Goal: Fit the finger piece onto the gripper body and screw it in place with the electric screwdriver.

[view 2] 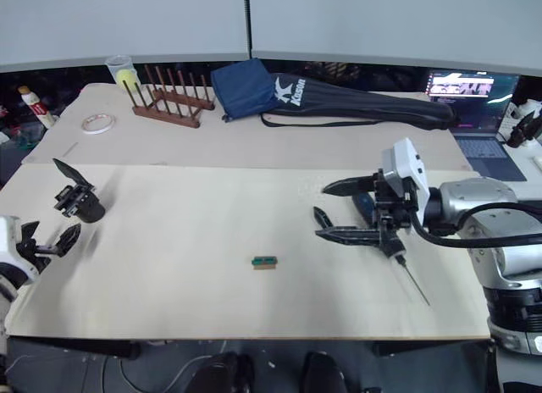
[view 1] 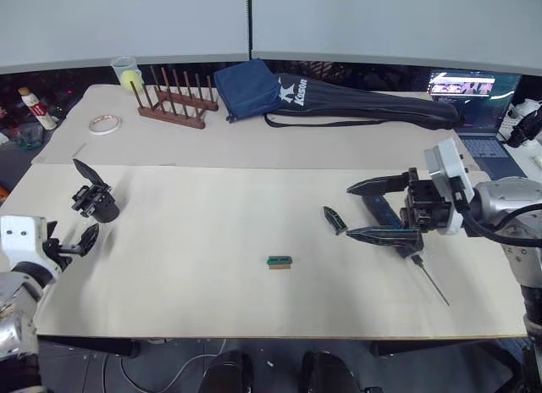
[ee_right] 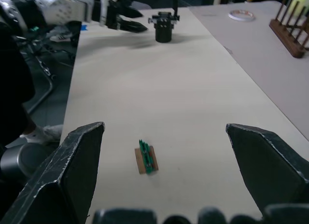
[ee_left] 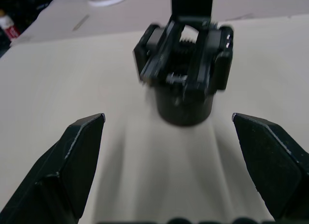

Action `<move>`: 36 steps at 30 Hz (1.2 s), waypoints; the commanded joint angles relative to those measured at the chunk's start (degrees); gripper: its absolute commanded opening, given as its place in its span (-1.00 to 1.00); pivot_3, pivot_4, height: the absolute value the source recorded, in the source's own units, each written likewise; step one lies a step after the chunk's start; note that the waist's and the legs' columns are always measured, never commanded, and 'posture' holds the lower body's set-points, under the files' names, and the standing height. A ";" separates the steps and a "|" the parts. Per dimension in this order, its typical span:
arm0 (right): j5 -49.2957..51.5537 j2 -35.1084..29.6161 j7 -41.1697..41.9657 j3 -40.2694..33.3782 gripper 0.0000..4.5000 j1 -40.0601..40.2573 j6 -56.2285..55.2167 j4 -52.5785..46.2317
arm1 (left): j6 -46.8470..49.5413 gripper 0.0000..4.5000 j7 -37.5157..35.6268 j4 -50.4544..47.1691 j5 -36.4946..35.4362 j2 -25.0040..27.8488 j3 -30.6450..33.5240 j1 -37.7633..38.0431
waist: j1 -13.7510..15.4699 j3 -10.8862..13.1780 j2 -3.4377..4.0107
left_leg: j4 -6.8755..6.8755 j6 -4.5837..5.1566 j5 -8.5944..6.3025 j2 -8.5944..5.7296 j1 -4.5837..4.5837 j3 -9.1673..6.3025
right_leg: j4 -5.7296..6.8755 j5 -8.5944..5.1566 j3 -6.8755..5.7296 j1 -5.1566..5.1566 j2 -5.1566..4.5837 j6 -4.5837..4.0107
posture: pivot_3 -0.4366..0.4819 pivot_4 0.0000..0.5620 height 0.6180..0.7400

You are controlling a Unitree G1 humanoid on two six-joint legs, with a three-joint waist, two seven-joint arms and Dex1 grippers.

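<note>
Black finger piece (view 1: 334, 219) just beside wide-open, empty right hand (view 1: 367, 212).

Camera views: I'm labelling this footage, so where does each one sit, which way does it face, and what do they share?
Left and right eye views: head stereo pair, looking forward and down over the table; both arms show, left claw open, right claw open over the electric screwdriver, finger piece beside it.
Left wrist view: along the left claw toward the gripper body.
Right wrist view: along the right claw across the table, over the green-and-brown block.
Shared: the gripper body appears in every view.
</note>
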 commanded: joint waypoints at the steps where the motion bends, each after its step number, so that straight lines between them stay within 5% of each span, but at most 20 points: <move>1: 0.58 0.03 0.53 -0.66 0.99 -0.79 -0.60 0.01 | -3.90 1.00 0.91 4.61 1.37 0.27 -1.30 -3.37 | -0.03 0.00 0.00 | 0.00 0.01 0.01 0.00 0.00 0.01 | 0.01 0.01 0.00 0.01 0.00 0.01 | -0.05 -0.47 1.00; 18: 2.77 -0.08 -2.82 -2.27 0.99 -1.69 1.75 -0.73 | -15.13 1.00 2.38 28.42 4.85 0.02 -7.91 -18.34 | -0.12 -0.01 -0.04 | 0.02 0.22 0.15 -0.03 -0.01 0.06 | 0.06 0.07 -0.04 0.01 0.03 0.07 | -0.05 -0.47 1.00; 23: 2.85 -0.01 -3.77 -2.53 1.00 -1.39 2.07 -1.24 | -16.83 0.24 1.70 28.03 4.05 -0.53 -7.55 -16.78 | -0.46 -0.01 -0.05 | 0.01 0.23 0.14 -0.01 -0.02 0.07 | 0.07 0.07 -0.04 -0.01 0.03 0.08 | -0.05 -0.47 1.00; 25: 2.90 0.07 -4.14 -2.56 1.00 -1.39 2.16 -1.33 | -16.44 0.02 1.46 25.82 3.53 -0.91 -7.36 -15.34 | -0.53 -0.01 -0.04 | 0.02 0.23 0.14 -0.01 -0.01 0.07 | 0.08 0.07 -0.04 -0.01 0.03 0.08 | -0.05 -0.47 1.00; 29: 2.96 0.27 -4.71 -2.27 1.00 -1.39 2.23 -1.75 | -14.25 0.02 1.71 17.56 1.96 -2.63 -7.32 -11.86 | -0.66 -0.01 -0.05 | 0.02 0.24 0.14 -0.01 -0.02 0.07 | 0.06 0.08 -0.03 0.01 0.01 0.09 | -0.05 -0.47 1.00; 36: 2.69 0.03 -3.76 -1.47 1.00 0.25 1.77 -4.69 | 7.45 0.02 18.06 -27.82 0.64 -16.58 -14.08 -1.17 | 0.42 0.04 -0.12 | 0.37 0.33 0.08 -0.04 -0.42 -0.09 | 0.03 0.19 -0.08 -0.07 -0.03 0.27 | -0.05 -0.47 1.00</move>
